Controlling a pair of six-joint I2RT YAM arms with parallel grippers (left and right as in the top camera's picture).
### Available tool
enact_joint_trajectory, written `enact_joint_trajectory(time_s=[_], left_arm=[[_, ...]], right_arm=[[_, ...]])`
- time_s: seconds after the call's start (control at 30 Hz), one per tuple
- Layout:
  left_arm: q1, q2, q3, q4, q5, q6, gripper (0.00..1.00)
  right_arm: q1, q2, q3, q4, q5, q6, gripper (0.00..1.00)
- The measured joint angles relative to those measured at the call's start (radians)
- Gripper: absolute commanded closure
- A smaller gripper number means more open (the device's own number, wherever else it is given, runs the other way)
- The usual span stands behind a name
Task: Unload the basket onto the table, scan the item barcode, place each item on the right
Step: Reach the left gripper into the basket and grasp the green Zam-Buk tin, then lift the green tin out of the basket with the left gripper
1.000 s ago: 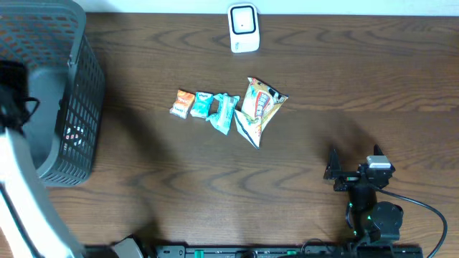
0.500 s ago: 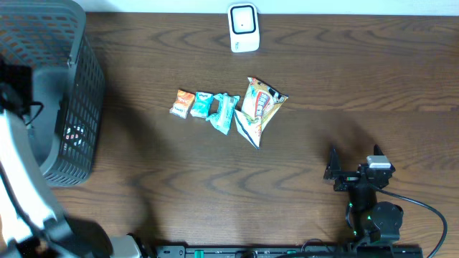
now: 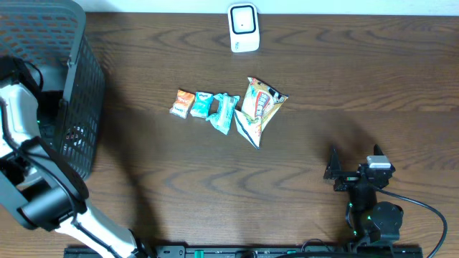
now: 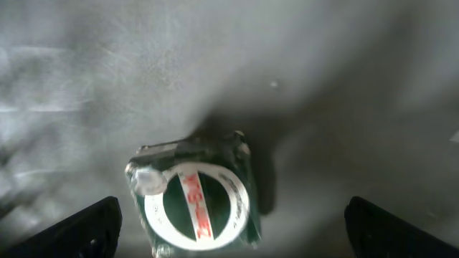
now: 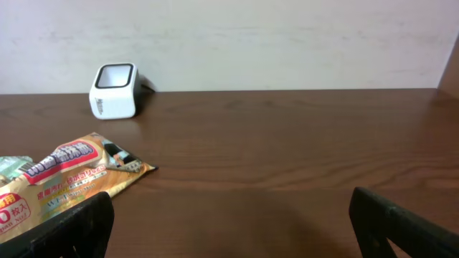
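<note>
Left gripper (image 4: 229, 233), spread wide, hangs inside the mesh basket (image 3: 80, 107) at left, over a green packet (image 4: 197, 197) lying free. Right gripper (image 3: 354, 160), spread too, sits near right.

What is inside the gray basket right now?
One green packet with a round white label lies on the basket floor. From above, the left arm covers much of the inside, so more could be hidden.

dark wood table (image 3: 358, 86) against a plain pale wall (image 5: 287, 36).
</note>
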State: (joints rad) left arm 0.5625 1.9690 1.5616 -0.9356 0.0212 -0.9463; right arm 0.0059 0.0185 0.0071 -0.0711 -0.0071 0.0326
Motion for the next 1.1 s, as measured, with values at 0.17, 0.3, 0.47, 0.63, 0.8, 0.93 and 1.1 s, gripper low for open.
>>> enact_joint_trajectory(time_s=[0.17,0.3,0.47,0.63,0.8,0.93,1.1], left_arm=[[-0.004,0.071,0.0,-0.015,-0.002,0.0,0.02],[-0.005,0.076,0.0,-0.018,-0.005,0.0,0.02],[-0.008,0.124,0.008,0.006,0.018,-0.005,0.02],[-0.008,0.126,0.008,0.005,0.029,-0.008,0.02],[-0.008,0.126,0.008,0.0,0.035,-0.013,0.37],[-0.008,0.121,0.008,0.0,0.036,-0.014,0.65],[-0.008,0.079,0.005,-0.006,0.025,-0.02,0.8]], right_arm=[[0.0,0.0,0.0,0.0,0.0,0.0,0.01],[0.0,0.0,0.0,0.0,0.0,0.0,0.01],[0.0,0.0,0.0,0.0,0.0,0.0,0.01],[0.0,0.0,0.0,0.0,0.0,0.0,0.01],[0.0,0.0,0.0,0.0,0.0,0.0,0.01],[0.0,0.0,0.0,0.0,0.0,0.0,0.01],[0.0,0.0,0.0,0.0,0.0,0.0,0.01]])
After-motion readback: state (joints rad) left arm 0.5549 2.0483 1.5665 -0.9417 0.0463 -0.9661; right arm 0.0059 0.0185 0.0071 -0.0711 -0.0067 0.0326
